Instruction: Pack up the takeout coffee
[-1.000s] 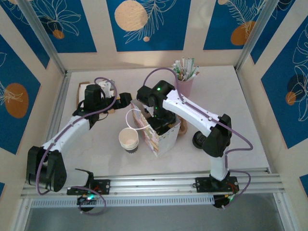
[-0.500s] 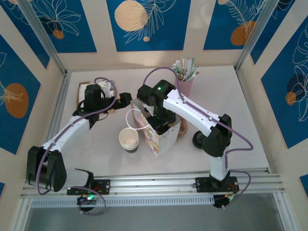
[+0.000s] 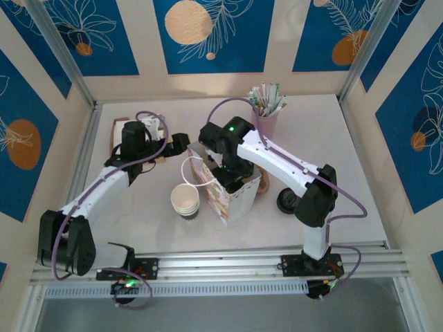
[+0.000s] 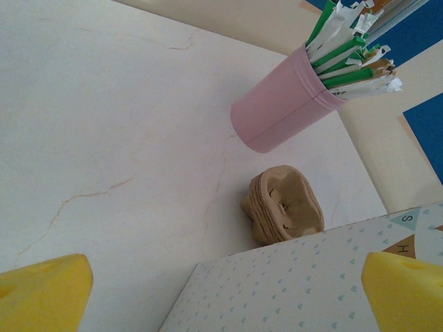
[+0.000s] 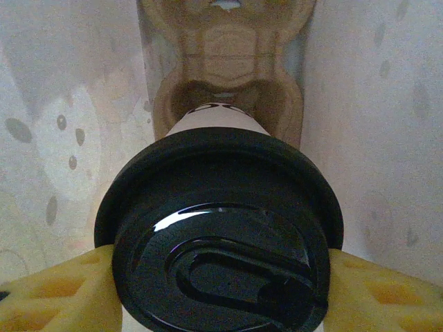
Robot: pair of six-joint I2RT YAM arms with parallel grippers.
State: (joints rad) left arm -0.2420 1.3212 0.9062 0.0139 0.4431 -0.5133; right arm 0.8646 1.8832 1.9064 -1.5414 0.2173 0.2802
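The right jaws are closed on the takeout coffee [image 5: 218, 228]. One yellow finger [image 5: 55, 294] presses each side of the cup just under the black sip lid. The lid faces back toward the wrist. The whitish cup body runs straight away from the jaws, so its long axis points down into the patterned paper bag [image 3: 239, 197]. The bag's pale spotted walls stand close on either side of the jaws. Beyond the cup's base lies a brown pulp cup carrier [image 5: 228, 62]; whether the cup touches it cannot be told.

The left jaws are spread wide with nothing between their yellow fingers [image 4: 41, 294]. Ahead of them are the bag's wall, a stack of pulp carriers [image 4: 284, 204] and, farther on, a pink tumbler of wrapped straws [image 4: 284, 111].

The bench [image 3: 138, 207] is white with faint marble veins. A stack of lidless paper cups [image 3: 185, 200] stands on it left of the bag, and a loose black lid [image 3: 287, 200] lies to the right. The walls [image 3: 208, 34] around it are cream, with blue panels bearing orange discs and white leaf outlines, and are framed by aluminium posts [image 3: 62, 52].
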